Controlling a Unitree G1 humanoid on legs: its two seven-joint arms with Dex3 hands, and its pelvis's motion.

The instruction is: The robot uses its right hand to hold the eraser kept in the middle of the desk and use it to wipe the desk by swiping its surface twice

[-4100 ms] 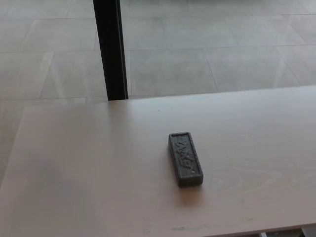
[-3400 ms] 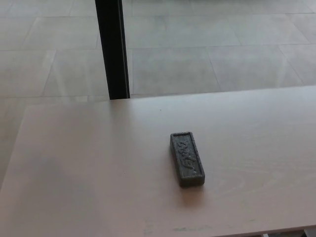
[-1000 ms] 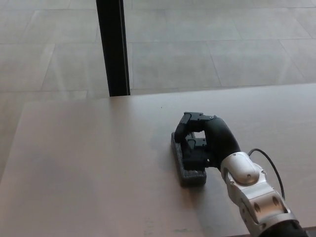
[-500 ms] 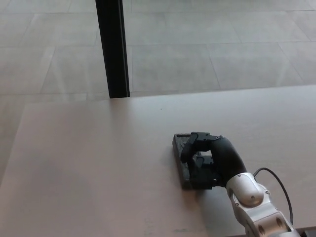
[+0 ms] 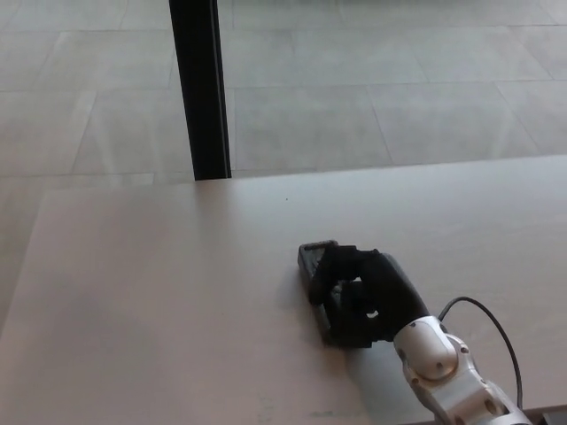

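On the desk [image 5: 133, 292], right hand [image 5: 368, 297] apparently grips dark eraser [image 5: 314, 259].

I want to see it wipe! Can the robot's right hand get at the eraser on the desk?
Yes, it looks so. The right hand is already closed over the eraser, and nothing else on the desk blocks it.

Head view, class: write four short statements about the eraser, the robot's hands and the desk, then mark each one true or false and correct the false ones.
1. The right hand is closed over the eraser. True.
2. The eraser lies on the floor. False: it rests on the desk.
3. The left hand is holding the desk edge. False: no left hand is in view.
4. A black post stands beyond the desk's far edge. True.
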